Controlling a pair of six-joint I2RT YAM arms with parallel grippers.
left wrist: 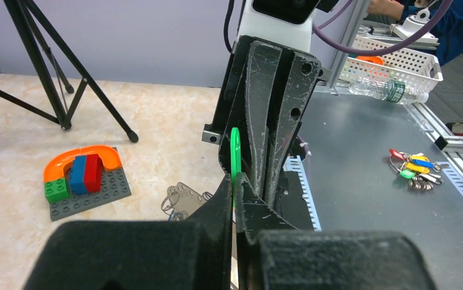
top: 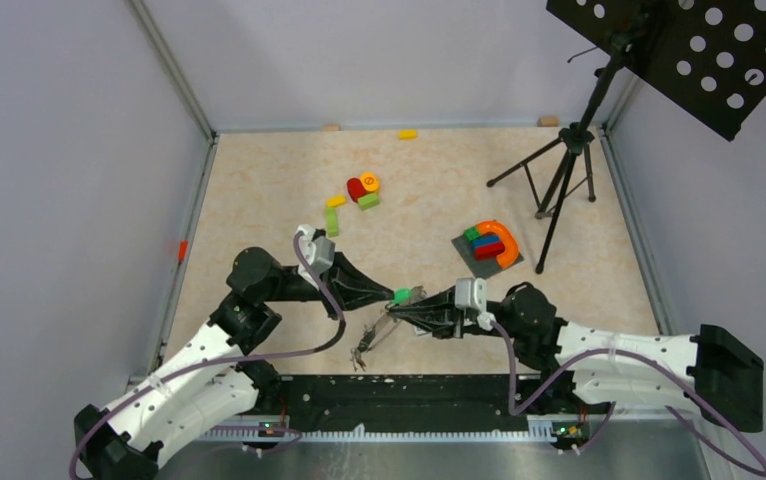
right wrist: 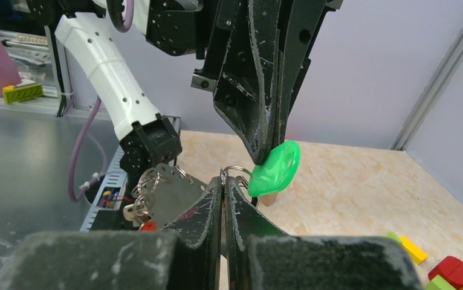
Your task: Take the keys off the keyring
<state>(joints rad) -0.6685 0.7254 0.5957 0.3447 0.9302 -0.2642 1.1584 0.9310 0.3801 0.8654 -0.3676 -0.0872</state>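
My left gripper (top: 391,295) is shut on the green plastic tag (left wrist: 235,148) of a key; the tag stands edge-on between its fingertips. In the right wrist view the tag (right wrist: 275,169) hangs from the left gripper's fingers (right wrist: 259,96). My right gripper (right wrist: 223,178) faces it, shut on a small split ring of the keyring right beside the tag. The keyring's grey metal part (right wrist: 170,194) with more small rings and a red-tagged key (right wrist: 148,226) hangs to the left of my right fingers. In the top view the remaining keys (top: 364,348) dangle toward the table's near edge.
A grey baseplate (top: 479,265) with an orange arch and red, blue and green blocks lies right of the grippers. Loose blocks (top: 361,190) lie further back. A black tripod (top: 559,180) stands back right. Another bunch of tagged keys (left wrist: 416,170) lies on the grey bench.
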